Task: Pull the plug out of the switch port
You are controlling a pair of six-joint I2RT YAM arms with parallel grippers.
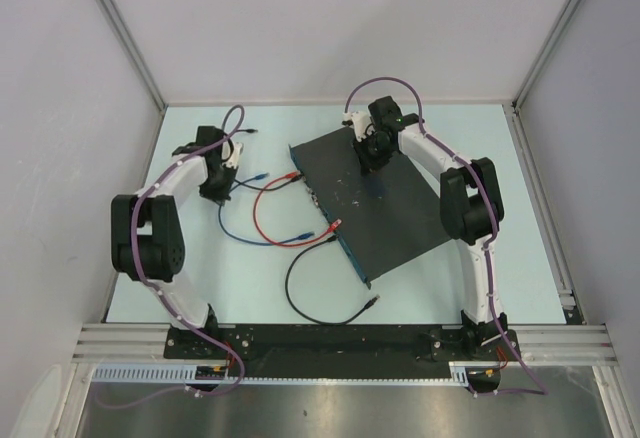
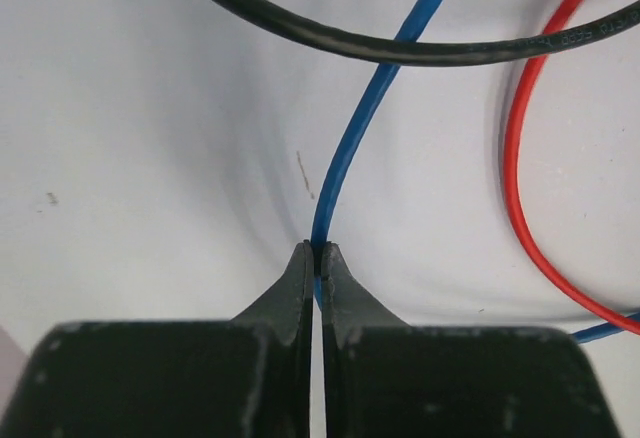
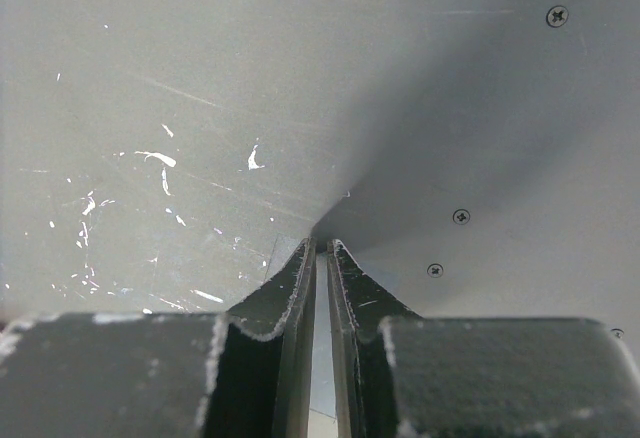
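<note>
The switch (image 1: pixel 385 208) is a flat black box lying at an angle right of centre, its bluish socket edge (image 1: pixel 335 223) facing left. Red (image 1: pixel 258 220), blue (image 1: pixel 235 228) and black (image 1: pixel 295 293) cables lie left of it; red and black ends reach the socket edge, and I cannot tell which plug is seated. My left gripper (image 1: pixel 215 195) is shut on the blue cable (image 2: pixel 350 148), pinched at its fingertips (image 2: pixel 318 250) just above the table. My right gripper (image 1: pixel 368 168) is shut and empty, tips (image 3: pixel 323 245) resting on the switch's scuffed top (image 3: pixel 200 108).
In the left wrist view the black cable (image 2: pixel 400 50) crosses above the blue one and the red cable (image 2: pixel 512 158) curves at the right. White walls enclose the table on three sides. A loose black plug (image 1: pixel 374 301) lies near the front.
</note>
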